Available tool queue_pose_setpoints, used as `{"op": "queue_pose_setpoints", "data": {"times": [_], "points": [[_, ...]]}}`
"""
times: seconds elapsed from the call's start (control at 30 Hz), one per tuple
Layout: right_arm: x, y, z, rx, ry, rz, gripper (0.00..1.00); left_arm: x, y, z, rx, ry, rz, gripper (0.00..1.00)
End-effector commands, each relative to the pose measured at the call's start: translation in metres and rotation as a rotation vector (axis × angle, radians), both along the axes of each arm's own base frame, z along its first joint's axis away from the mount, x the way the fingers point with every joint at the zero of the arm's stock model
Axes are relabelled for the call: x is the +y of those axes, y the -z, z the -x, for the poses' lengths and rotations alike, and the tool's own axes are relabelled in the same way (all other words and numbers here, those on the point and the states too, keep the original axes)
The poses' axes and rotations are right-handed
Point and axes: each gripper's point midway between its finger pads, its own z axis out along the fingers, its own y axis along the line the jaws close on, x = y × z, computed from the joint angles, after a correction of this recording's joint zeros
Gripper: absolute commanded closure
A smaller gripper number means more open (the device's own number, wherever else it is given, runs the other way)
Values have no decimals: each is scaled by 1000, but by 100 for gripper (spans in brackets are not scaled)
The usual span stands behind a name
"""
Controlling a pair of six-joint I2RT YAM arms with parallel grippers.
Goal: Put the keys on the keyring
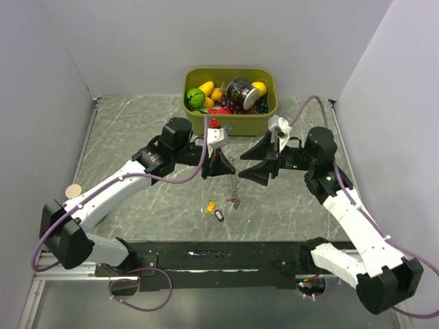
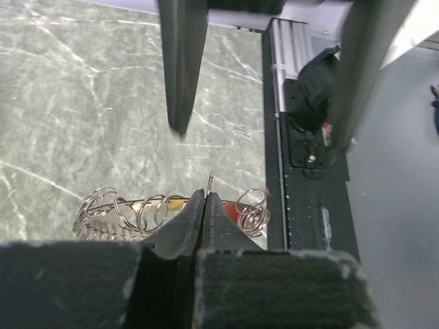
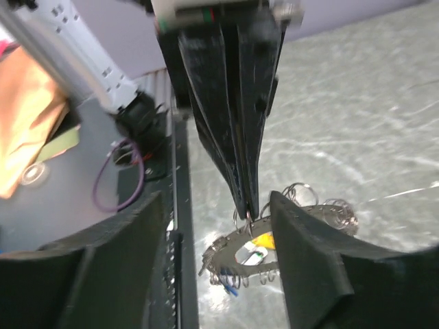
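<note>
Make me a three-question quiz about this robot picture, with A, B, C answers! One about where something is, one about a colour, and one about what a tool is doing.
1. Where is the bin of toy fruit?
A. At the far edge of the table, beyond both arms
B. Between the arm bases
C. On top of an arm

2. What colour is the bin?
A. Red
B. White
C. Olive green

3. What is the left tool doing?
A. Standing wide open
B. Shut on the keyring
C. Reaching into the bin

Answers:
1 A: the top view shows the bin against the back wall, past both arms.
2 C: its walls and rim are olive green.
3 B: its fingers are pressed together on the ring's rim, while the right tool stands open beside it.
</note>
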Motion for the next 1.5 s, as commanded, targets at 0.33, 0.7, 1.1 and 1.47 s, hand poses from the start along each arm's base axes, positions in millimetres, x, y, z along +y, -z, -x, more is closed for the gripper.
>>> {"op": "queue_pose_setpoints", "data": {"times": [0.33, 0.7, 1.1, 1.47], "points": [[-15, -39, -10, -164, 199, -61, 0, 36, -71, -3, -463, -186, 233, 99], [-13, -32, -13, -142, 188, -50, 0, 58, -77, 30, -801, -97, 273, 99], [-10, -26, -15, -122, 170, -43, 0, 62, -71, 46, -952, -21, 292, 99], [-6, -22, -18, -101, 146, -38, 0, 63, -70, 48, -986, -8, 285, 99]]}}
